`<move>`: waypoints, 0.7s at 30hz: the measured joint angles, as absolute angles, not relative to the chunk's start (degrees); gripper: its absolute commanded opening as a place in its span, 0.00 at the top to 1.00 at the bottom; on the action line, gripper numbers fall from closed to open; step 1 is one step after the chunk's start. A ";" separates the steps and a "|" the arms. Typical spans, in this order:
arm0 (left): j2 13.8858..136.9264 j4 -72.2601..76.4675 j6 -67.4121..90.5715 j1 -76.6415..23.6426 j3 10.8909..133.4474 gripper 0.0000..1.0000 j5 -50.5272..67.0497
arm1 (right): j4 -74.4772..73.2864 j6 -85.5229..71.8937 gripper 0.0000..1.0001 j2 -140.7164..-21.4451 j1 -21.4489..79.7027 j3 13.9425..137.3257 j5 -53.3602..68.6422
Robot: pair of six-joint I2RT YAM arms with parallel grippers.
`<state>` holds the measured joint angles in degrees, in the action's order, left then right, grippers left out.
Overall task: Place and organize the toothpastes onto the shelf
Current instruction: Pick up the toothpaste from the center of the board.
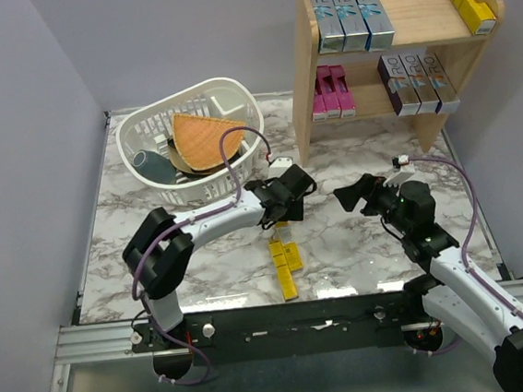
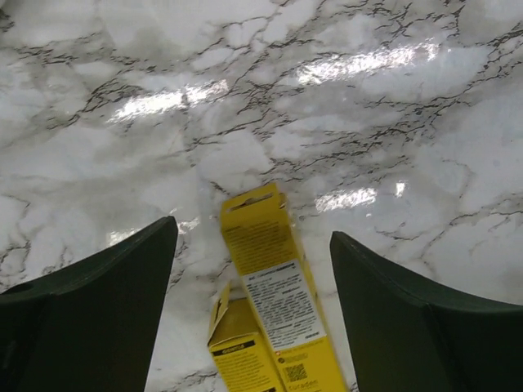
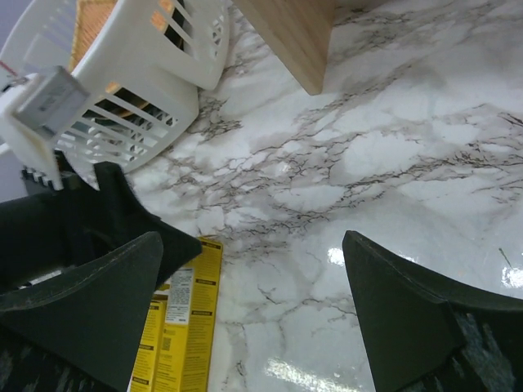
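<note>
Two yellow toothpastes (image 1: 286,266) lie side by side on the marble table. My left gripper (image 1: 284,214) hovers over their far ends. In the left wrist view its jaws stand open on either side of the longer yellow carton (image 2: 274,278), touching neither it nor the shorter one (image 2: 241,351). My right gripper (image 1: 353,198) hangs open over bare marble to the right, with the yellow cartons (image 3: 184,327) well off to its left. The wooden shelf (image 1: 304,62) holds blue-silver cartons (image 1: 353,16) and a yellow one (image 1: 470,4) on top, pink (image 1: 332,92) and purple-silver ones (image 1: 417,81) below.
A white slotted basket (image 1: 144,133) with an orange wedge (image 1: 202,139) and grey items stands at the back left, close behind my left arm. The shelf's side panel (image 3: 294,33) rises just beyond my right gripper. Grey walls close in both table sides.
</note>
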<state>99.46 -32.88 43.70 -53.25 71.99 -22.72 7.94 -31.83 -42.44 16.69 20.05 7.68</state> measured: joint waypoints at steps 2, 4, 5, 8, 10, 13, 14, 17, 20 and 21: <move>103.66 -33.69 43.99 -54.15 75.44 0.20 -22.92 | 8.47 -31.97 0.00 -42.39 17.91 20.03 6.79; 106.74 -34.74 44.16 -54.52 78.11 0.23 -22.96 | 8.93 -31.94 0.00 -42.26 18.70 20.03 6.13; 107.83 -35.29 44.25 -54.59 79.02 0.24 -22.94 | 9.04 -31.94 0.00 -42.19 18.92 20.03 5.78; 109.56 -36.75 44.47 -54.78 79.77 0.26 -22.94 | 9.17 -31.92 0.00 -42.02 19.51 20.03 4.58; 110.37 -38.15 44.82 -54.78 79.83 0.28 -22.90 | 9.17 -31.90 0.00 -42.02 19.79 20.03 3.86; 111.39 -39.46 45.39 -54.72 79.83 0.34 -22.90 | 9.17 -31.90 0.00 -42.06 20.27 20.05 2.85; 111.68 -39.62 45.47 -54.74 79.83 0.37 -22.87 | 9.17 -31.90 0.00 -42.09 20.49 20.05 2.70; 112.86 -39.99 45.89 -54.76 79.88 0.45 -22.06 | 9.26 -31.88 0.00 -42.28 21.15 20.05 2.35; 113.60 -39.75 46.17 -54.76 80.29 0.51 -21.06 | 9.28 -31.88 0.00 -42.44 21.50 20.05 1.93; 113.60 -39.53 46.28 -54.76 80.31 0.53 -20.71 | 9.28 -31.88 0.00 -42.44 21.65 20.05 1.63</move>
<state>113.60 -39.53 46.28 -54.76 80.31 -20.71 9.28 -31.88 -42.44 21.65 20.05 1.63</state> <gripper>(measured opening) 0.541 0.998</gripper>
